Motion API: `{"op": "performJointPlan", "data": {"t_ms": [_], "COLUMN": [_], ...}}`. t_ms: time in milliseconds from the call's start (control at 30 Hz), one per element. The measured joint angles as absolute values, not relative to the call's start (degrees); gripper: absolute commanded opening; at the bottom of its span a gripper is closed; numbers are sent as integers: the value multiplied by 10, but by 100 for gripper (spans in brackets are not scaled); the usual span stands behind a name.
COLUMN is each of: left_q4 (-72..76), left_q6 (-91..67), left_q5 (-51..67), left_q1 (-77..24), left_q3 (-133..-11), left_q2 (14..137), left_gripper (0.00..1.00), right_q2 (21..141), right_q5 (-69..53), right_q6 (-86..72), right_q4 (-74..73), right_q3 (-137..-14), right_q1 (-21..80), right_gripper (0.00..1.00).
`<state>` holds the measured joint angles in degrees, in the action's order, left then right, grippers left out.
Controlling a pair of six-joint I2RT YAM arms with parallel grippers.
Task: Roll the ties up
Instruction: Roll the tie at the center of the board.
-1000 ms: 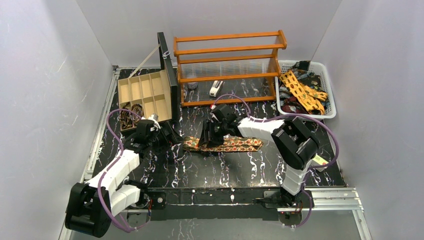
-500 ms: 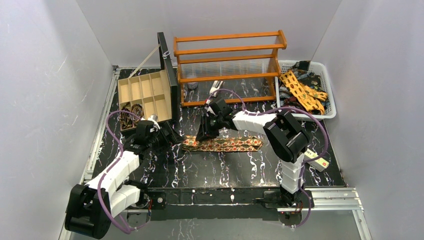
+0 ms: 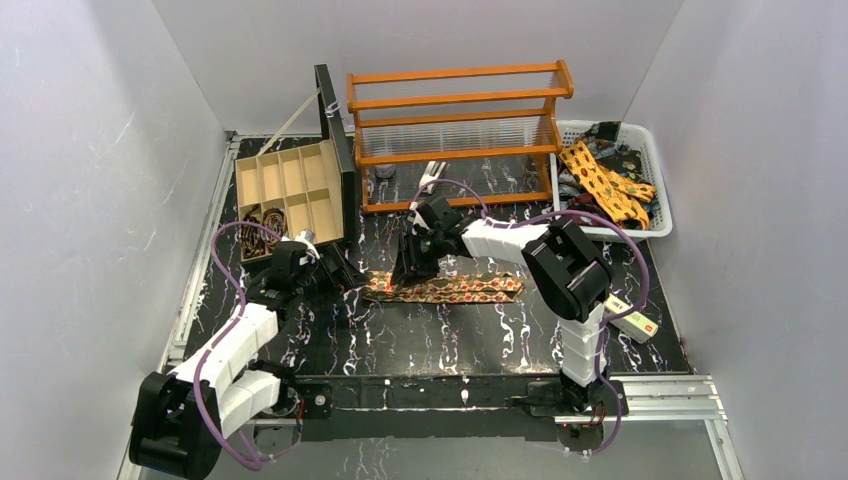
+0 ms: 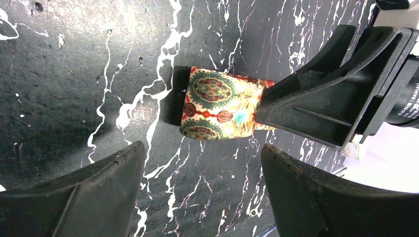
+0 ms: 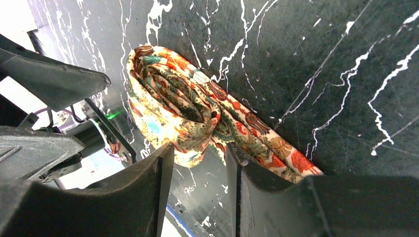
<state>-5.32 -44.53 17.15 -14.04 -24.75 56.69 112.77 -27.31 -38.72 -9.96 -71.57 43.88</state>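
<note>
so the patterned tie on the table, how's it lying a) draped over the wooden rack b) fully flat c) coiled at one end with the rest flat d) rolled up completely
c: the tie shows a loose coil at its left end in both wrist views, while the top view shows the rest lying as a flat strip on the table

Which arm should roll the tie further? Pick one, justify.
Right. The right gripper sits at the tie's coiled end; the left gripper hangs open beside it, not touching.
</note>
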Motion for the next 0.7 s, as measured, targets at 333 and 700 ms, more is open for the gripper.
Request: {"op": "performJointPlan", "data": {"t_ms": [333, 700], "left_q4": [-56, -56], "left_q6": [-444, -442], "left_q5": [170, 171], "left_q1": [-140, -140], "left_q3": [-247, -247], "left_q2": [566, 577], "left_gripper": [84, 81], "right_q2": [1108, 1109], "right_q5": [-276, -283], "right_q6": [-412, -458], "right_q4": [-77, -51], "right_q3": [-709, -663], "right_q1": [438, 438], "right_gripper": [46, 46]}}
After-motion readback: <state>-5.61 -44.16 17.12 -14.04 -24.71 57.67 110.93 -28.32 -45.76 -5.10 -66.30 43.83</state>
